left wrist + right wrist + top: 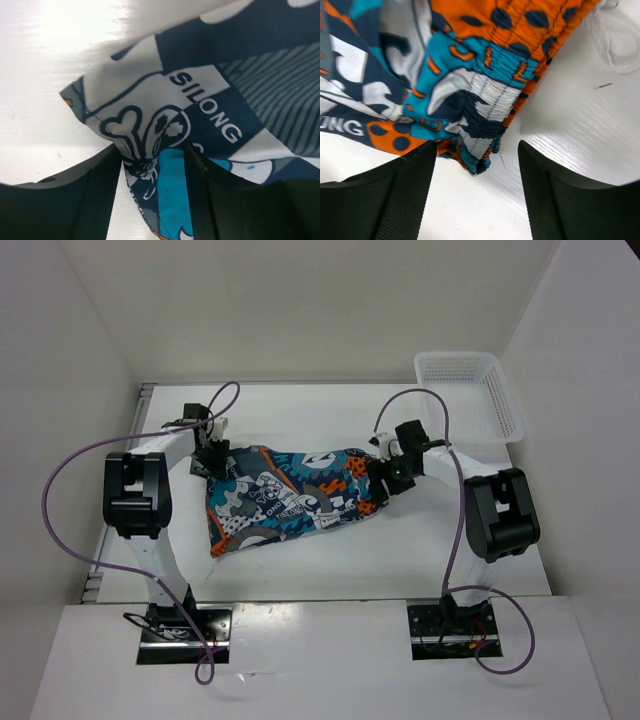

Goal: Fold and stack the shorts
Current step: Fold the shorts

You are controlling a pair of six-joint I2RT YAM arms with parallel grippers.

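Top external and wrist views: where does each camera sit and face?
Top external: above and behind the arms, looking down at table, shorts, basket; both arms show.
Left wrist: on the left arm, facing down past the left claw at a shorts corner.
Right wrist: same, right claw, elastic waistband.
All three share the shorts.

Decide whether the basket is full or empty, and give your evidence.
Empty: the basket shows only bare white mesh floor and walls inside; the shorts lie outside it on the table.
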